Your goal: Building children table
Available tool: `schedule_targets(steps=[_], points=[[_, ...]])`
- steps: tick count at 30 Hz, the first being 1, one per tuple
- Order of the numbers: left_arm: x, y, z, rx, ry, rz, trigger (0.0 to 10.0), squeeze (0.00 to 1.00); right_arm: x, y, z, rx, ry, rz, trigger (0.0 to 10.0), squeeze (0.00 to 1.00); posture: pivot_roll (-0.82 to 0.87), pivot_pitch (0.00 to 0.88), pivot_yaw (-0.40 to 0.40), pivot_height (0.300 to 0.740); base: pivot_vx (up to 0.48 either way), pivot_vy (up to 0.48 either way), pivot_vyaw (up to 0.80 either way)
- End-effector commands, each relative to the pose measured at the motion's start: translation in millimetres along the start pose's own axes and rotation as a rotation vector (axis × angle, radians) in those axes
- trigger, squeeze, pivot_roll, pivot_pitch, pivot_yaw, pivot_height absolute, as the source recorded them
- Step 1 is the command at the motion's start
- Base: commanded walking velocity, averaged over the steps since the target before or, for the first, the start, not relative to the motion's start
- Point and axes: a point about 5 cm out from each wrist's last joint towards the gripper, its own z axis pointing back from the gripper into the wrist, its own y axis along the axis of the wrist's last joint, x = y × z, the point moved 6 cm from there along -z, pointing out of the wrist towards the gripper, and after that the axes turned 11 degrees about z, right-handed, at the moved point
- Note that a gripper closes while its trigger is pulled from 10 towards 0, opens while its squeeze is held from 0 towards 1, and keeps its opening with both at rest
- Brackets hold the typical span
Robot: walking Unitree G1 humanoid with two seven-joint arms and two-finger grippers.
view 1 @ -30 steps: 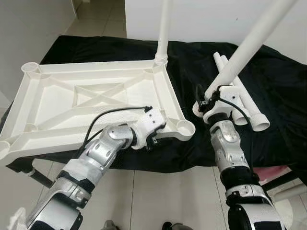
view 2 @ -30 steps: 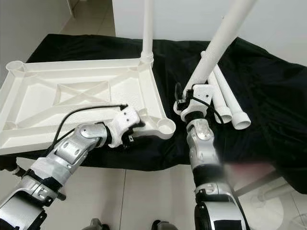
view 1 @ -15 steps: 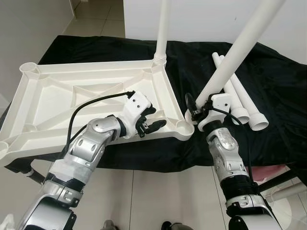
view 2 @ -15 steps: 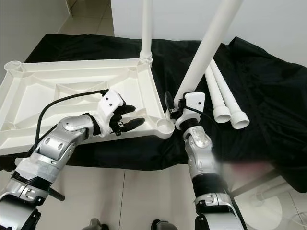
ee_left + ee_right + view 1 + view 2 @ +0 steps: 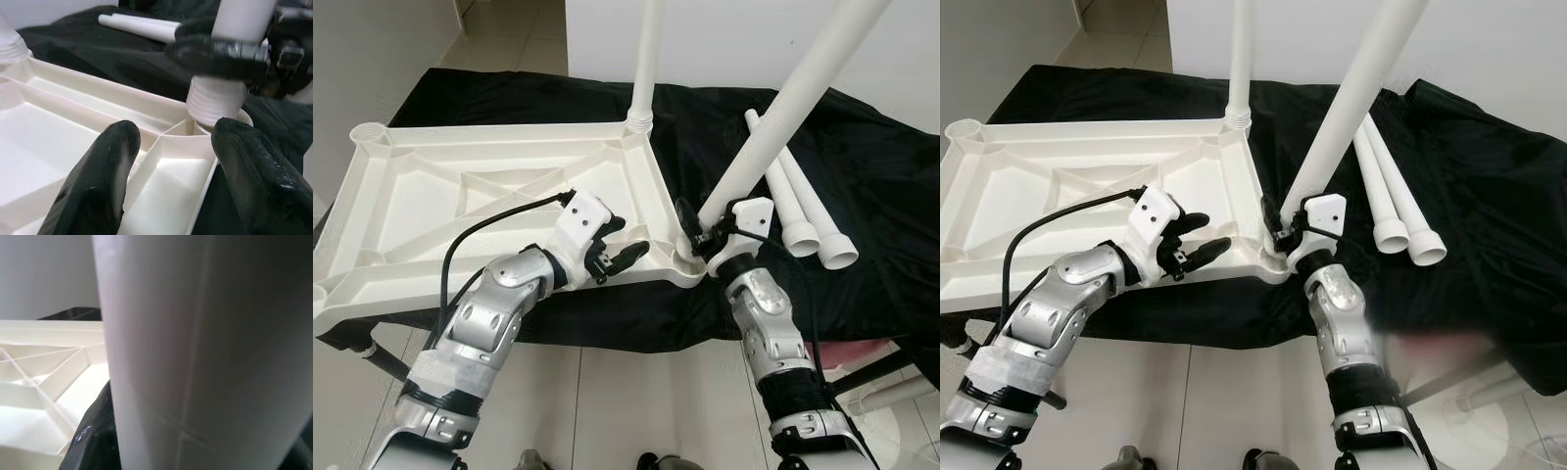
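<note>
Tabletop [image 5: 489, 191], white and ribbed, is lying underside up on a black cloth [image 5: 881, 176], and I am finding no brand, label or writing on it. One leg [image 5: 647, 59] is standing upright in the far corner socket. My right gripper [image 5: 703, 227] is clamping a second leg [image 5: 783, 113] near its threaded end, which is sitting tilted at the near corner socket [image 5: 215, 122]. My right forearm is rising steeply from below. My left gripper [image 5: 625, 245] is hovering over the tray's near edge just beside that socket, its fingers [image 5: 98, 181] spread apart and holding nothing, elbow bent. Two spare legs [image 5: 803, 201] are lying side by side on the cloth further right.
</note>
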Motion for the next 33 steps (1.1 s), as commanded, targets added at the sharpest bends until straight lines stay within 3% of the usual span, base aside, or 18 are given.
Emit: schedule_targets(steps=[1, 6, 7, 12, 28, 33], points=[[5.2, -3.3, 2.8, -0.005, -0.018, 0.012, 10.0, 0.00, -3.1, -5.6, 4.1, -0.020, 0.021, 0.004, 10.0, 0.00, 0.04, 0.077, -0.083, 0.740, 0.000, 0.000, 0.00], [16.8, -7.5, 1.9, -0.015, -0.052, 0.030, 10.0, 0.00, -5.6, -21.3, 8.1, -0.069, 0.030, -0.006, 10.0, 0.00, 0.04, 0.077, -0.083, 0.740, 0.000, 0.000, 0.00], [25.8, -10.8, 1.6, -0.028, -0.081, 0.035, 10.0, 0.00, -10.3, -27.8, 9.4, -0.091, 0.063, 0.017, 10.0, 0.00, 0.04, 0.077, -0.084, 0.740, 0.000, 0.000, 0.00], [31.6, -10.2, 1.6, -0.018, -0.088, 0.052, 10.0, 0.00, -13.8, -30.7, 11.7, -0.103, 0.090, 0.037, 10.0, 0.00, 0.04, 0.080, -0.085, 0.740, 0.000, 0.000, 0.00], [27.8, -7.0, 3.3, -0.010, -0.060, 0.071, 10.0, 0.00, -24.0, -44.0, 20.0, -0.141, 0.201, 0.135, 10.0, 0.00, 0.04, 0.091, -0.072, 0.740, 0.000, 0.000, 0.00], [25.9, -6.0, 3.6, -0.012, -0.055, 0.068, 10.0, 0.00, -24.4, -49.6, 19.8, -0.164, 0.196, 0.091, 10.0, 0.00, 0.03, 0.097, -0.066, 0.740, 0.000, 0.000, 0.00]])
